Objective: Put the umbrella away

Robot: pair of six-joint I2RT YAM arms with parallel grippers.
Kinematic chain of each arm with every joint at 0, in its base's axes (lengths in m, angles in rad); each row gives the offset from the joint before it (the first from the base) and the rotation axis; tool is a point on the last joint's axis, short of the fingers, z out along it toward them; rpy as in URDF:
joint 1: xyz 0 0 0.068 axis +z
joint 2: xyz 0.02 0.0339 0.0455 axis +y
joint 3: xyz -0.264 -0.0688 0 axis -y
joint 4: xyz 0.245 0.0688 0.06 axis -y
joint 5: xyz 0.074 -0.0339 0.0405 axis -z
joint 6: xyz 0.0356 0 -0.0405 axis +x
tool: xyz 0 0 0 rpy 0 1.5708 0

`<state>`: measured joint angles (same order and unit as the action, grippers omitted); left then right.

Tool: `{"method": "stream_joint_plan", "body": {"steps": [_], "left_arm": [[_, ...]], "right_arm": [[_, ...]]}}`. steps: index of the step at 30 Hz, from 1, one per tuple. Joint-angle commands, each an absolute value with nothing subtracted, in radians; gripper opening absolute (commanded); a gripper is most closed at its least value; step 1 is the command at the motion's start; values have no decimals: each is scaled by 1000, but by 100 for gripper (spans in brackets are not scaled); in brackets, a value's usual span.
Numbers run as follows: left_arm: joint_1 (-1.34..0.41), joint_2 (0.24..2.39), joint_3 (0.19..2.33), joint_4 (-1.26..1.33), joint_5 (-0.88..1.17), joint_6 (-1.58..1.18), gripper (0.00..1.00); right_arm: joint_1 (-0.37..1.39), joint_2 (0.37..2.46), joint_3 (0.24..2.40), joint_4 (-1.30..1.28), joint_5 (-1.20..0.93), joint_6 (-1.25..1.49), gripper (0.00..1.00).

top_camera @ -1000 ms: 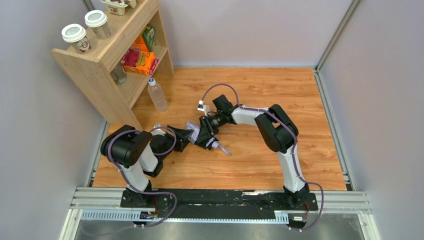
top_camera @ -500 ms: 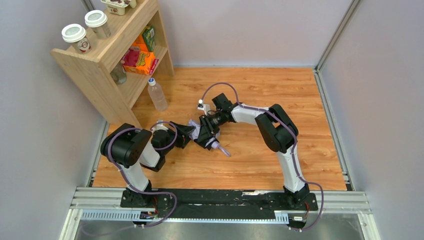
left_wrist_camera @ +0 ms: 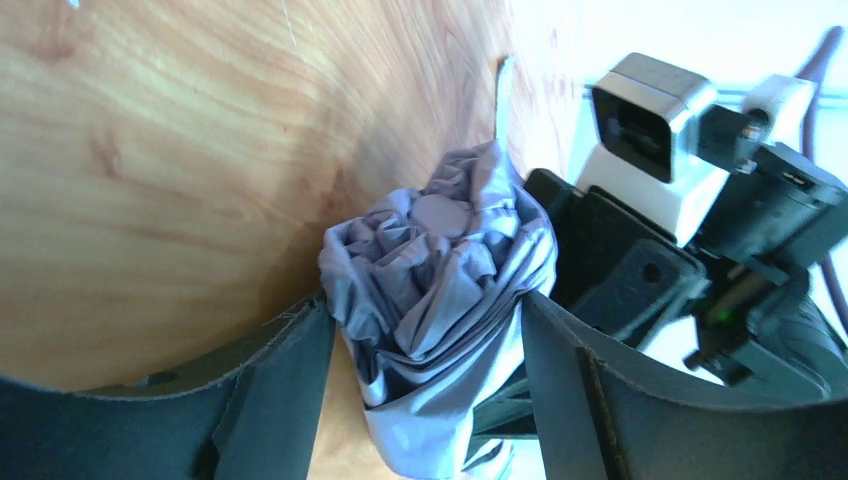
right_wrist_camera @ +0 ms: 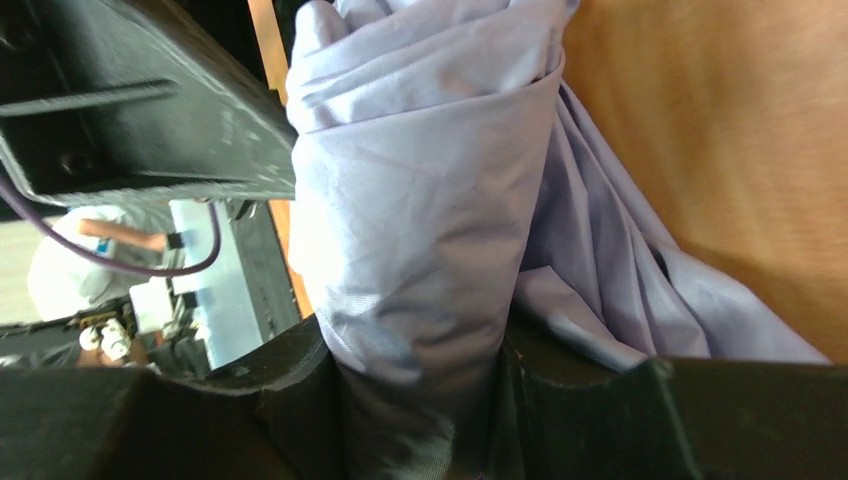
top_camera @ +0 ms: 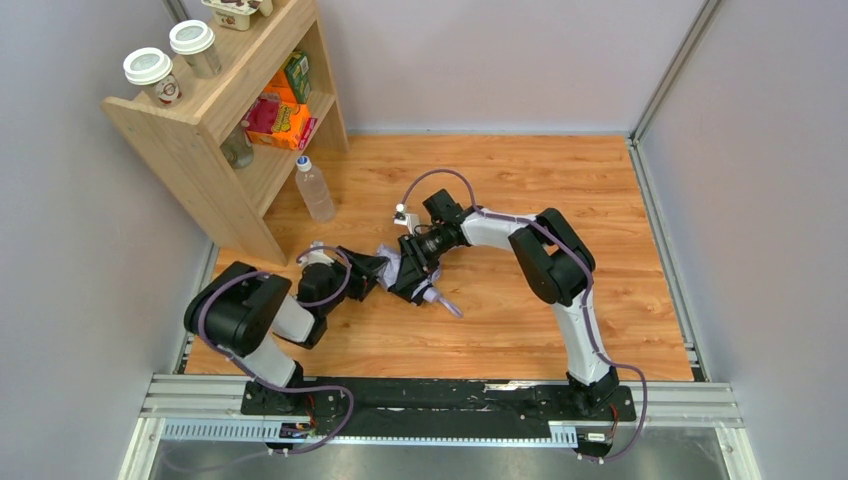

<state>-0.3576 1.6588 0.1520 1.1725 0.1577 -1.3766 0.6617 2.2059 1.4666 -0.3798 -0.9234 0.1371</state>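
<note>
The umbrella (top_camera: 393, 262), a pale lavender folded bundle, lies low over the wooden floor between the two arms. Its small handle end (top_camera: 441, 301) pokes out toward the near right. My right gripper (right_wrist_camera: 420, 345) is shut on the rolled fabric (right_wrist_camera: 420, 200), gripping it across the middle; from above this gripper (top_camera: 413, 276) sits just right of the bundle. My left gripper (left_wrist_camera: 425, 305) is open, its two fingers flanking the crumpled end of the umbrella (left_wrist_camera: 440, 260) and brushing the cloth on both sides. In the top view the left gripper (top_camera: 376, 266) meets the bundle from the left.
A wooden shelf unit (top_camera: 215, 120) stands at the back left with lidded cups (top_camera: 150, 70) on top and colourful boxes (top_camera: 280, 122) inside. A clear water bottle (top_camera: 313, 188) stands on the floor beside it. Grey walls enclose the floor on three sides.
The left arm's elbow has swung out leftward and its gripper has stayed at the umbrella's end. The right arm and umbrella stayed nearly where they were.
</note>
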Motion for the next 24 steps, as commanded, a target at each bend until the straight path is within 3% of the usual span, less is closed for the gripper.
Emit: {"method": "stream_joint_plan", "body": {"steps": [1, 6, 10, 12, 17, 24], "left_arm": [[-359, 1494, 83, 1085, 130, -1374, 75], [-359, 1223, 107, 826, 152, -1422, 76], [-359, 1057, 260, 388, 138, -1390, 76], [-359, 1051, 386, 145, 120, -1379, 77], [-359, 1146, 431, 104, 185, -1417, 77], [-360, 1209, 613, -250, 153, -1354, 78]], "right_arm": [[689, 2287, 1353, -444, -838, 103, 0], [686, 2287, 1350, -443, -827, 100, 0], [686, 2287, 1362, -463, -804, 87, 0], [686, 2289, 1371, -474, -802, 83, 0], [692, 2289, 1388, -485, -799, 77, 0], [692, 2286, 1385, -491, -787, 74, 0]]}}
